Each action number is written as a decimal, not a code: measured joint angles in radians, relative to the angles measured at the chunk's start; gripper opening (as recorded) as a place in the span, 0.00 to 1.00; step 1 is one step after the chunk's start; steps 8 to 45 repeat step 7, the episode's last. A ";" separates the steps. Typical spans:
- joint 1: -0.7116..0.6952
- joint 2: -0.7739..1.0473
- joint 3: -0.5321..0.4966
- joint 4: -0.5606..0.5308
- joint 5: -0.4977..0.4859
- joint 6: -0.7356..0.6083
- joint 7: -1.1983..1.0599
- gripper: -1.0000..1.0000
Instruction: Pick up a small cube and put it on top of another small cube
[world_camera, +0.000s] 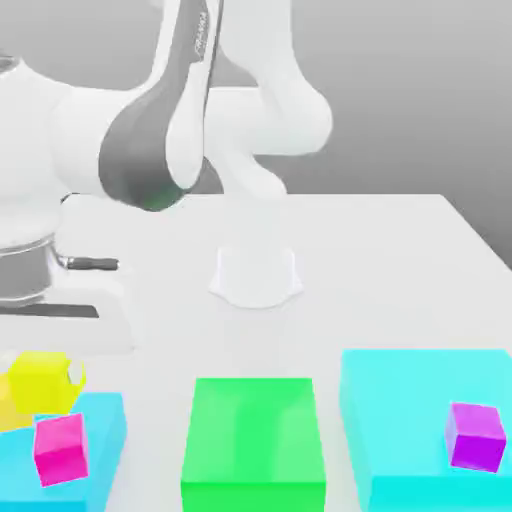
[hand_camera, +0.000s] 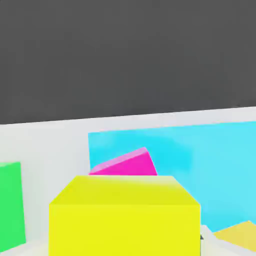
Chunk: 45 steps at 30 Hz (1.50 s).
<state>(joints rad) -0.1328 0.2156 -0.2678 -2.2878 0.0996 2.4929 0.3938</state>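
Golden-yellow cube (world_camera: 8, 405) mostly hidden behind lemon-yellow cube (world_camera: 42, 381), edge-cropped at 9 o'clock; tool state: cannot tell. White desk (world_camera: 400, 270), grey backdrop.

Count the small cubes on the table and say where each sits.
4: lemon-yellow cube above golden-yellow cube, exterior view's left; magenta cube on the left cyan block; purple cube on the right cyan block. Others may be hidden.

- The lemon-yellow cube (world_camera: 40, 377) looks smooth, matt plastic.
- The green block (world_camera: 253, 440) has a faint sheen.
- The white table (world_camera: 390, 270) is plain and matt.
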 joint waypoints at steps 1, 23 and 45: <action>0.000 0.000 0.000 0.000 0.000 0.000 0.000 1.00; 0.001 0.003 0.000 0.001 -0.001 0.003 0.002 1.00; 0.001 0.003 0.000 0.001 -0.001 0.003 0.002 1.00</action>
